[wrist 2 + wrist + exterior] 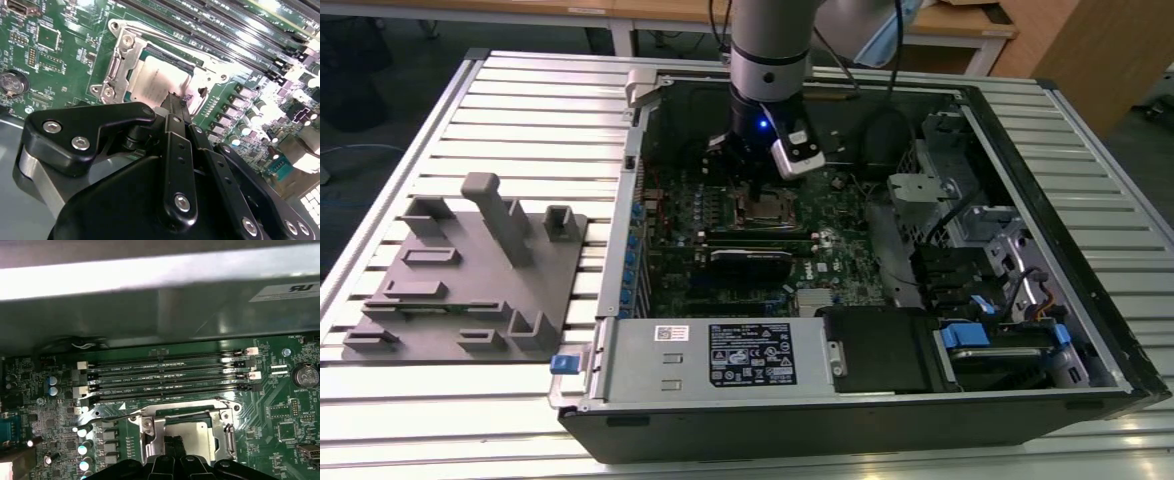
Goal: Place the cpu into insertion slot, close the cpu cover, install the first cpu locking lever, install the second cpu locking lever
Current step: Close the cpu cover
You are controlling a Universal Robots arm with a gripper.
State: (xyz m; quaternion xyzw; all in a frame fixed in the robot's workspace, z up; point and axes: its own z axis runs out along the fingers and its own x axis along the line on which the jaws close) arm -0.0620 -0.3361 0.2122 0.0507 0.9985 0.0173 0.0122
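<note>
Silver-grey chip: the cpu (159, 80), flat and square with a dull metal top, seated in the dark recessed insertion slot (761, 208).
Frame: thin shiny steel cpu cover (119, 67), lying flat around the chip.
Tool: black jointed gripper (176, 98), fingers pressed together, tips at the chip's edge.
Surround: green motherboard (65, 75); long black ribbed memory slots (165, 375).

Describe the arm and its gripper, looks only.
The arm is a silver-grey cylinder ending in a black wrist with a blue light and a white block. The gripper is black linkage bars with silver screws.
</note>
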